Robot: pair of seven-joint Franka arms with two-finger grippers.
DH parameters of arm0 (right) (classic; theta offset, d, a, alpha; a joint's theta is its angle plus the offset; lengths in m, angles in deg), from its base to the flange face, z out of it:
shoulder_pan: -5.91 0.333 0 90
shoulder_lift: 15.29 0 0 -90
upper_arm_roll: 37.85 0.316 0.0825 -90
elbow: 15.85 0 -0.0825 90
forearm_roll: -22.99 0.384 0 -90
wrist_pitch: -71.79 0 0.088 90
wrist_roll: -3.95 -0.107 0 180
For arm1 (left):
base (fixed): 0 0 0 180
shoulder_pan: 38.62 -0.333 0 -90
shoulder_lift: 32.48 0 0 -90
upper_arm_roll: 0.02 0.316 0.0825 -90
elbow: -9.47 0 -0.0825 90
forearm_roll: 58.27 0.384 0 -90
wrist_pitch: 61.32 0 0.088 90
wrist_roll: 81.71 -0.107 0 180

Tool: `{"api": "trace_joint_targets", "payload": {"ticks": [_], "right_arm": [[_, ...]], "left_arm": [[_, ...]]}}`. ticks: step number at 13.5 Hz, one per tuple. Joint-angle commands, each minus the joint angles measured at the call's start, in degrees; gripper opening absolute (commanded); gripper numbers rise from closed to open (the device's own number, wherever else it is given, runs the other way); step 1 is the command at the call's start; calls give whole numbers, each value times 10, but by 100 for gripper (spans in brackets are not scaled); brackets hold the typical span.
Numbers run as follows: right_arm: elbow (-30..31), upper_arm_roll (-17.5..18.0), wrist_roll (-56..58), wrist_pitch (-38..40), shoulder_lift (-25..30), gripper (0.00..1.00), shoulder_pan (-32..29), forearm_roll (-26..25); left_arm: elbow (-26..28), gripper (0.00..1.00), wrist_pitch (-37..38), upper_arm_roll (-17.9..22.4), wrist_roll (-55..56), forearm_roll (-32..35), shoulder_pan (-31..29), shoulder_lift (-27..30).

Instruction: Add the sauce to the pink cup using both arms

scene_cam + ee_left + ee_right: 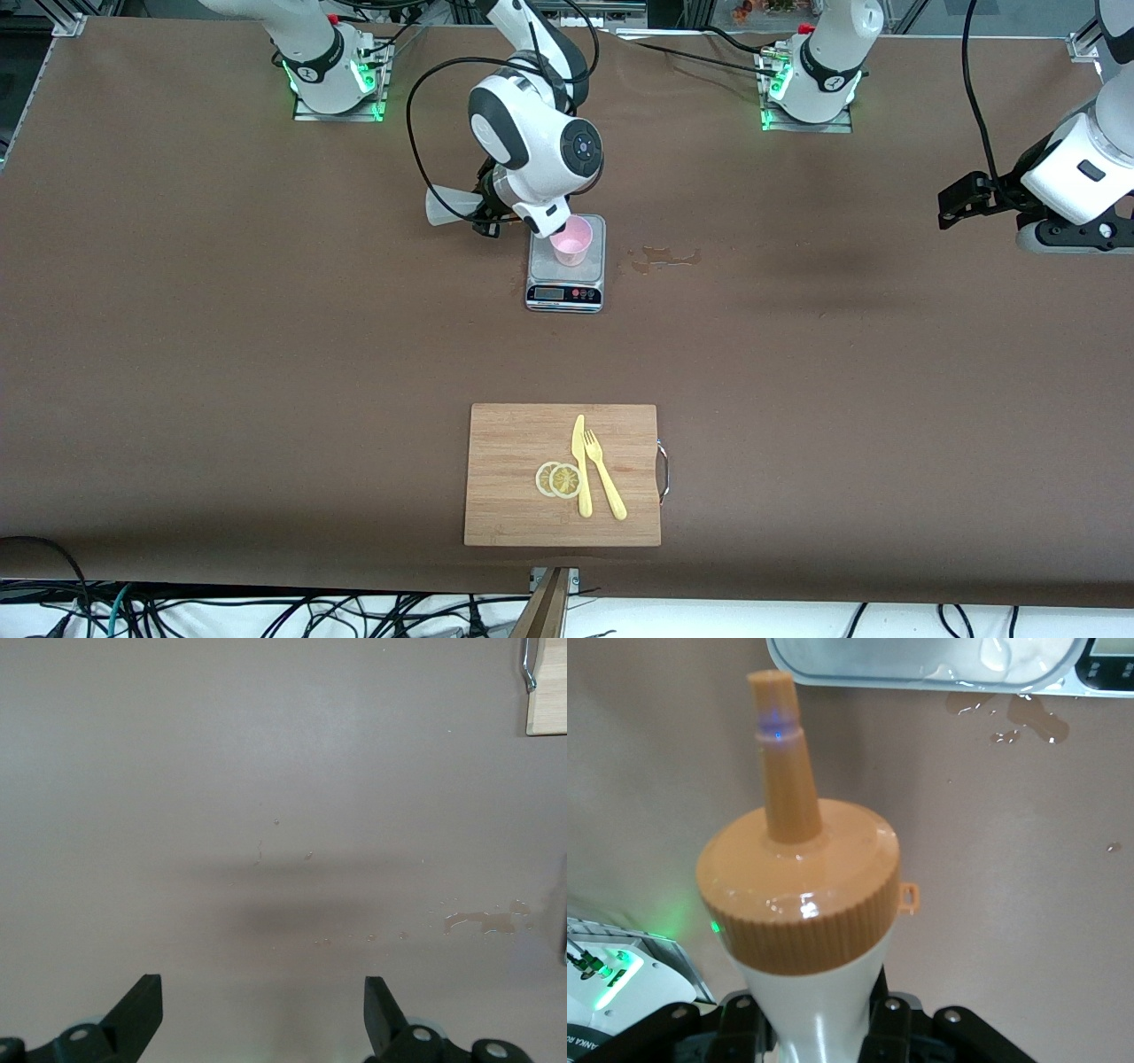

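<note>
The pink cup [571,241] stands upright on the grey kitchen scale [565,292]. My right gripper [485,214] is shut on the sauce bottle [445,207] and holds it tipped on its side, just beside the scale toward the right arm's end. In the right wrist view the fingers [904,1014] clamp the whitish body below the orange cap [799,895], and the nozzle [780,744] points at the scale's rim [921,672]. The cup is out of that view. My left gripper [961,199] waits open and empty over bare table toward the left arm's end, and also shows in the left wrist view [261,1014].
A small spill [663,258] lies on the table beside the scale, and shows in the left wrist view [478,921] and the right wrist view [1019,713]. A wooden cutting board [505,496] with lemon slices, a yellow knife and a fork lies nearer the front camera.
</note>
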Motion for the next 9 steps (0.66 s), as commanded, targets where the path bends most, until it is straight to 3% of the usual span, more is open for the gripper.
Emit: {"api": "trace_joint_targets", "payload": {"ticks": [1,9], "right_arm": [[-27,2,-4,26,-10,18,1,-10],[-105,2,-3,48,-66,18,-21,-4]], "left_arm": [[-14,100,13,-3,-10,1,-6,-5],[-13,100,14,-2,-10,1,-6,-5]]}}
